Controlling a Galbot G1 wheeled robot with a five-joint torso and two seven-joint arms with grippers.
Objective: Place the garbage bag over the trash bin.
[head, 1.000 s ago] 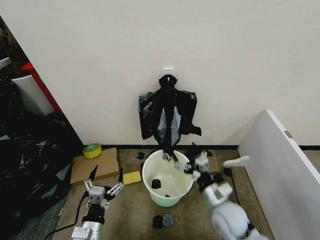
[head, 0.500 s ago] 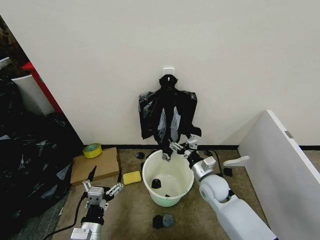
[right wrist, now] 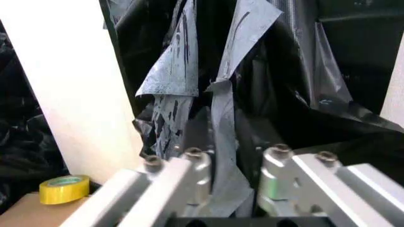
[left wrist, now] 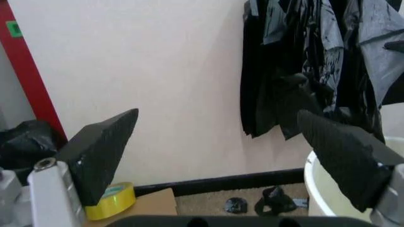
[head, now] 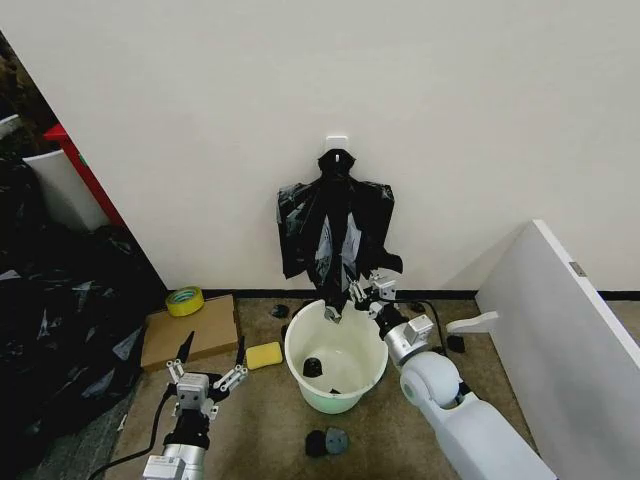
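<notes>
The right end effector (head: 350, 297) has been moving from beside the trash bin (head: 336, 369) to the hanging garbage bag (head: 336, 228), and is now straddling its lowest strip with fingers slightly apart, not yet clamping. The bag is hanging from the wall above the bin's far rim, so the pull-down is probably starting. The left end effector (head: 208, 378) is idling open near the yellow sponge (head: 264, 355).

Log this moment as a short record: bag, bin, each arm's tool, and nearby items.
bag: black garbage bag hangs from a wall hook, its lower end above the bin
bin: white trash bin on the floor below the bag, small dark item inside
right tool: at the bag's lower end, a strip of plastic between its fingers
left tool: low by the cardboard, open
nearby: yellow sponge, tape roll
</notes>
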